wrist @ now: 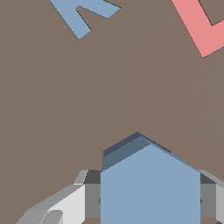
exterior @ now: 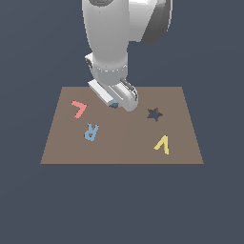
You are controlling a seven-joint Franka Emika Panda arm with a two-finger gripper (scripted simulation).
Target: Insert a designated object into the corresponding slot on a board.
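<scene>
The light-blue hexagon block (wrist: 150, 188) sits between my gripper's (wrist: 151, 200) two fingers, whose dark pads (wrist: 92, 199) press against its opposite sides. A darker band (wrist: 122, 146) runs along the block's far edges, low against the brown board (wrist: 109, 87); I cannot tell whether it is the slot's rim. In the exterior view the gripper (exterior: 114, 103) is down at the board (exterior: 124, 147) near its far middle, with a speck of the blue block (exterior: 115, 104) showing beneath it. The hexagon slot is hidden under the hand.
A dark star-shaped hole (exterior: 154, 113) lies towards the exterior view's right of the gripper. A red letter L (exterior: 78, 108) (wrist: 199, 26), a blue letter R (exterior: 91, 131) (wrist: 83, 13) and a yellow letter V (exterior: 163, 144) lie on the board.
</scene>
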